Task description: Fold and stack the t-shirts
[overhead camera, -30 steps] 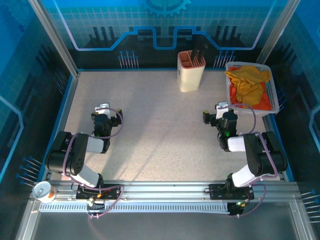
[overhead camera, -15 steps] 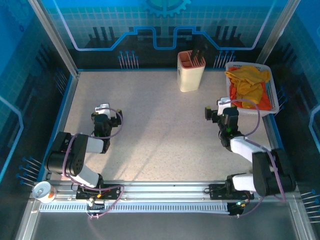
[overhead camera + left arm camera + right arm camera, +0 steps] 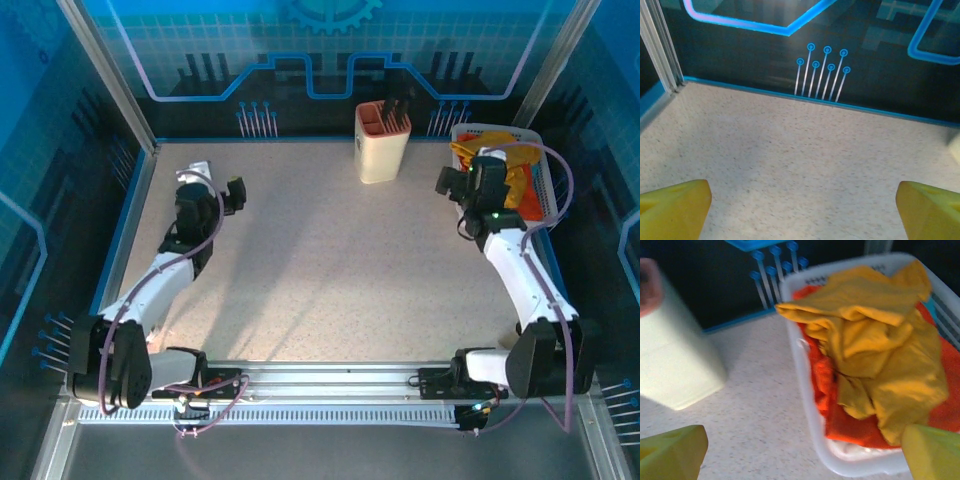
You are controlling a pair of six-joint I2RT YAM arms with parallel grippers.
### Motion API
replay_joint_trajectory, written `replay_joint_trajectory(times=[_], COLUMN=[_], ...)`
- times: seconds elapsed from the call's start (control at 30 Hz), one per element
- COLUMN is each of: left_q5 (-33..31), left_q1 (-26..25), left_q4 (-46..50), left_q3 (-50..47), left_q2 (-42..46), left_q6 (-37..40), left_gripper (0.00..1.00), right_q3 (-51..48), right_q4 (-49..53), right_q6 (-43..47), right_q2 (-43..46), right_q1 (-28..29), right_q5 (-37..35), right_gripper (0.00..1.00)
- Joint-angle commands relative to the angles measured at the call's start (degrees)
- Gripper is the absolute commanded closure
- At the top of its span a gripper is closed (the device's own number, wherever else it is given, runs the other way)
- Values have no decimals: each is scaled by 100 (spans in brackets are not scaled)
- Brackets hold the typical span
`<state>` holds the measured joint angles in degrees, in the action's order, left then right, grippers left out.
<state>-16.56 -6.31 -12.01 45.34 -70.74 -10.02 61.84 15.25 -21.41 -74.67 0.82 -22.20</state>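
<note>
The yellow shirt (image 3: 875, 340) overlies the orange shirt (image 3: 822, 380) in the basket (image 3: 860, 467), just ahead of the right jaws, which stand apart. The left jaws, also apart, are well away.

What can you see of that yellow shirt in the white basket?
The mustard-yellow t-shirt is plain, soft-looking cloth, crumpled into loose folds rather than neatly folded. It lies heaped on top of the orange-red t-shirt inside the white mesh basket, with one flap reaching the basket's rim. Nothing is gripping it.
</note>
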Motion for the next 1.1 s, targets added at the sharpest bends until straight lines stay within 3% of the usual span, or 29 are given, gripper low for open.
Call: replay_joint_trajectory(times=[0.0, 0.27, 0.53, 0.93, 1.07], left_q5=[500, 1147, 1217, 1269, 1306], left_q1=[-160, -937, -1385, -1526, -1549], left_q4=[2109, 2836, 3364, 3362, 3352], left_q3=[426, 37, -463, -824, -809], left_q2=[201, 1151, 1592, 1890, 1853], left_q6=[-887, -1358, -1512, -1819, -1845], left_gripper=[6, 22, 23, 23, 23], right_q3=[427, 656, 1044, 1169, 1344], right_q4=[1062, 612, 663, 162, 188], right_q6=[-655, -1048, -1374, -1295, -1270], right_q2=[-455, -1188, -1999, -2502, -2696], right_q1=[-380, -953, -1148, -1221, -1222], right_q5=[-115, 83, 227, 875, 1041], right_gripper=[1, 27, 45, 47, 60])
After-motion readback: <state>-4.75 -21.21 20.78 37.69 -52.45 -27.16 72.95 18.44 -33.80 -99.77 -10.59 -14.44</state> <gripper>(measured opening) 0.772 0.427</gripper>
